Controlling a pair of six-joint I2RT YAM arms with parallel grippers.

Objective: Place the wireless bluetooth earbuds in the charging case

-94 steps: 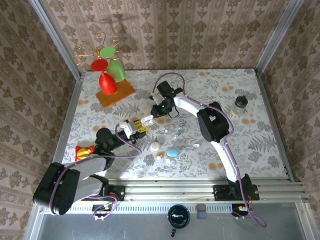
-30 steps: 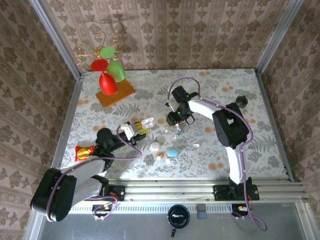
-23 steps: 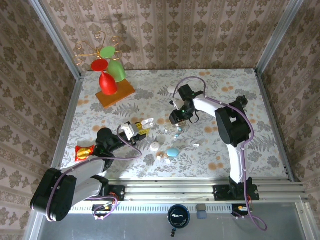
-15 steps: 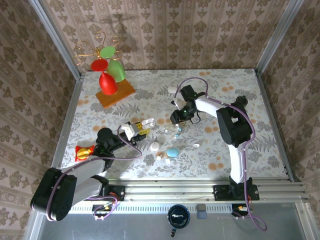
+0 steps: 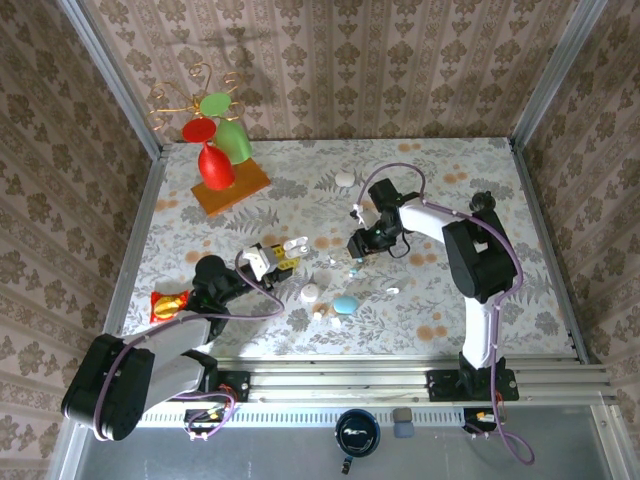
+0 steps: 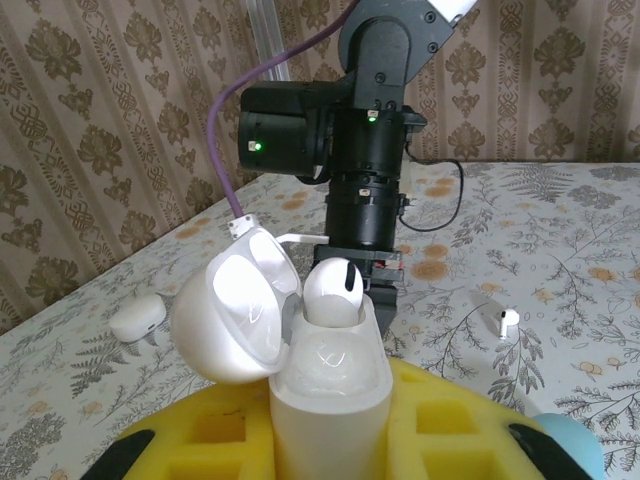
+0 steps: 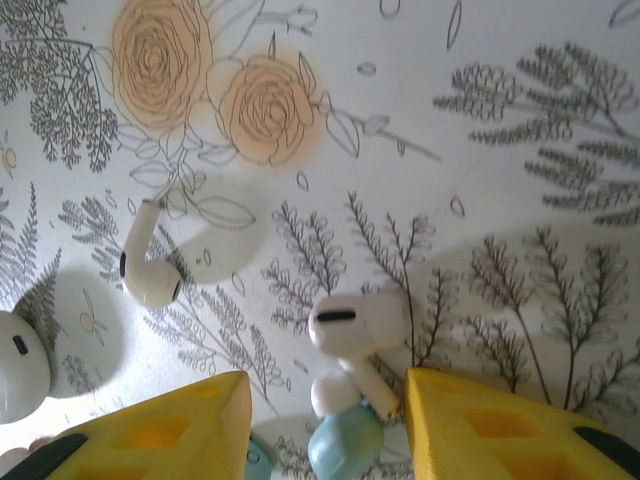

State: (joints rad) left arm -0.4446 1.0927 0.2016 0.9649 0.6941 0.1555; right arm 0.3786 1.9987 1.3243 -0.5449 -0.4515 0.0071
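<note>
My left gripper [image 5: 272, 259] is shut on an open white charging case [image 6: 326, 385]. Its lid [image 6: 235, 318] is swung to the left, and one white earbud [image 6: 336, 293] sits in it. My right gripper [image 7: 328, 400] is low over the table, with its yellow fingers [image 7: 175, 435] apart. Between them lie a white earbud [image 7: 356, 323] and a teal earbud [image 7: 345, 447]; the white one's stem ends close to the right finger. Another white earbud [image 7: 150, 272] lies on the table to the left of them. In the top view the right gripper [image 5: 358, 247] is right of the held case [image 5: 295, 243].
A shut white case [image 5: 310, 293], a blue case [image 5: 345, 303] and a loose white earbud [image 5: 392, 291] lie near the front. Another white case [image 5: 344, 179] is at the back. Red and green glasses on a wooden board [image 5: 232, 188] stand far left, and a red packet [image 5: 167, 303] lies by the left arm.
My right gripper has moved right and toward the front, down over the earbuds, and its fingers have opened wider. The left gripper and the case have not moved.
</note>
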